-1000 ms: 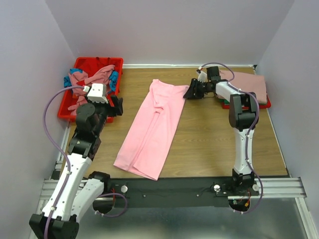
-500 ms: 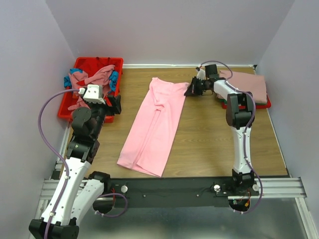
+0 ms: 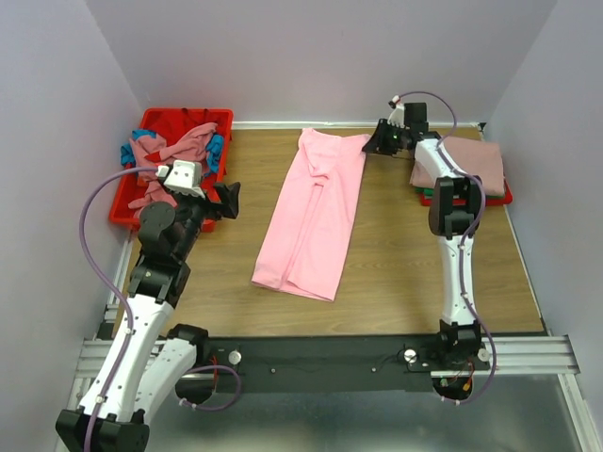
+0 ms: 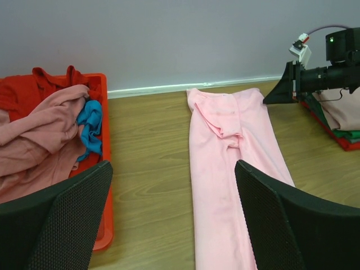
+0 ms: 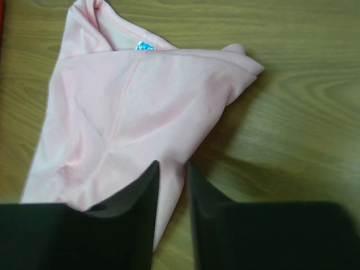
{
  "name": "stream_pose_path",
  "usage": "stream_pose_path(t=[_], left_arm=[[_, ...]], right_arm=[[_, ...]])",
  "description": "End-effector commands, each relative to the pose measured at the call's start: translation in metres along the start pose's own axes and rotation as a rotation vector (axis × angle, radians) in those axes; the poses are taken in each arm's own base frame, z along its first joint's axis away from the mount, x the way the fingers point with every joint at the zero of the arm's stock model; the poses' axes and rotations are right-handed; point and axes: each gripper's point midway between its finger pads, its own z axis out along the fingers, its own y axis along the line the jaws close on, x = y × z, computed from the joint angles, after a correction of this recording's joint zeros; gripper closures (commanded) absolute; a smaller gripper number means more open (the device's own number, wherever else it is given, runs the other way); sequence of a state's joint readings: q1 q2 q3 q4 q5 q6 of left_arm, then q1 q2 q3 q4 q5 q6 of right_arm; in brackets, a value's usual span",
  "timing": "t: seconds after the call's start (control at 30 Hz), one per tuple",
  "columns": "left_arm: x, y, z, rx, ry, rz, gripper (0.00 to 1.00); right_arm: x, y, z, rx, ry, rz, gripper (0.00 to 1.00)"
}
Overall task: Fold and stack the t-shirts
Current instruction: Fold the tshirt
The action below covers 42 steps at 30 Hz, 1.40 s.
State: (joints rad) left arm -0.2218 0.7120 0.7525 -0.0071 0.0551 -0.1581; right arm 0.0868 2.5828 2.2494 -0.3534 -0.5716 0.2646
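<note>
Pink t-shirt sits farther back now, dragged by my right pincer | nearly together at its edge, hold unclear | left pincer wide apart | risk: edge slips out, folds bunch

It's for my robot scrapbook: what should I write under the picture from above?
A pink t-shirt lies folded lengthwise, right fingers at its far corner, left fingers open beside it.

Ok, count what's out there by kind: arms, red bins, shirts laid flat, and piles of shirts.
Arms: 2, the left arm and the right arm.
Red bins: 2, the left bin and the right bin.
Shirts laid flat: 1, the bright pink shirt.
Piles of shirts: 2, the loose heap and the folded stack.
Total: 7.
</note>
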Motion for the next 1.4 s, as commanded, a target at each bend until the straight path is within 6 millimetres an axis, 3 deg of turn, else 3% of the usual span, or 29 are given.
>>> stream_pose_path(t=[0.0,0.03,0.07,0.13,0.27,0.33,0.37,0.4,0.47,0.5,0.53,0.57,0.6,0.63,0.67,0.73,0.8,0.83,0.9,1.0,1.13,1.37], left_arm=[[0.006,-0.008,0.005,0.055,-0.003,0.003,0.02],[0.006,-0.011,0.005,0.07,-0.002,0.001,0.02],[0.009,-0.013,0.006,0.088,0.006,0.002,0.02],[0.016,-0.023,0.009,0.148,0.03,-0.003,0.02],[0.034,-0.033,0.015,0.202,0.094,-0.04,0.02],[0.046,-0.037,0.019,0.218,0.15,-0.09,0.04],[0.051,-0.039,0.02,0.222,0.175,-0.118,0.06],[0.06,-0.046,0.02,0.261,0.213,-0.151,0.07],[0.077,-0.057,0.016,0.306,0.276,-0.225,0.15],[0.083,-0.066,0.011,0.337,0.313,-0.305,0.17],[0.089,-0.07,0.007,0.343,0.337,-0.346,0.17],[0.104,-0.074,-0.001,0.348,0.374,-0.384,0.18],[0.109,-0.078,-0.006,0.351,0.392,-0.418,0.18],[0.107,-0.088,-0.014,0.363,0.393,-0.461,0.18],[0.123,-0.091,-0.024,0.348,0.443,-0.49,0.18],[0.137,-0.094,-0.038,0.282,0.497,-0.545,0.18],[0.146,-0.09,-0.045,0.21,0.518,-0.576,0.18],[0.162,-0.092,-0.053,0.171,0.57,-0.629,0.18],[0.188,-0.095,-0.064,0.129,0.641,-0.663,0.18],[0.211,-0.099,-0.074,0.062,0.702,-0.733,0.18],[0.248,-0.087,-0.088,-0.077,0.759,-0.817,0.21],[0.244,-0.075,-0.086,-0.169,0.664,-0.941,0.2]], right_arm=[[-0.006,-0.008,0.0,0.065,-0.008,-0.075,0.57],[-0.016,-0.001,-0.011,0.061,-0.022,-0.104,0.47],[-0.018,0.002,-0.016,0.061,-0.023,-0.13,0.47],[-0.023,0.016,-0.032,0.035,-0.017,-0.218,0.33],[-0.027,0.066,-0.086,-0.062,-0.018,-0.338,0.13],[-0.018,0.086,-0.104,-0.102,0.007,-0.379,0.11],[0.005,0.093,-0.109,-0.151,0.057,-0.373,0.08],[0.0,0.111,-0.13,-0.163,0.04,-0.44,0.08],[0.029,0.129,-0.143,-0.185,0.094,-0.485,0.05],[0.05,0.146,-0.16,-0.196,0.116,-0.558,0.01],[0.058,0.144,-0.169,-0.179,0.12,-0.587,0.01],[0.069,0.16,-0.176,-0.189,0.124,-0.643,0.0],[0.082,0.161,-0.182,-0.172,0.138,-0.703,0.0],[0.11,0.162,-0.184,-0.175,0.185,-0.723,0.0],[0.108,0.174,-0.204,-0.157,0.143,-0.784,0.0],[0.13,0.176,-0.222,-0.139,0.126,-0.873,0.0],[0.145,0.182,-0.232,-0.193,0.107,-0.901,0.0],[0.172,0.179,-0.233,-0.24,0.143,-0.886,0.0],[0.197,0.197,-0.243,-0.385,0.151,-0.872,0.0],[0.224,0.205,-0.257,-0.489,0.162,-0.876,0.0],[0.235,0.201,-0.267,-0.477,0.145,-0.922,0.0],[0.266,0.192,-0.271,-0.521,0.171,-0.944,0.0]])
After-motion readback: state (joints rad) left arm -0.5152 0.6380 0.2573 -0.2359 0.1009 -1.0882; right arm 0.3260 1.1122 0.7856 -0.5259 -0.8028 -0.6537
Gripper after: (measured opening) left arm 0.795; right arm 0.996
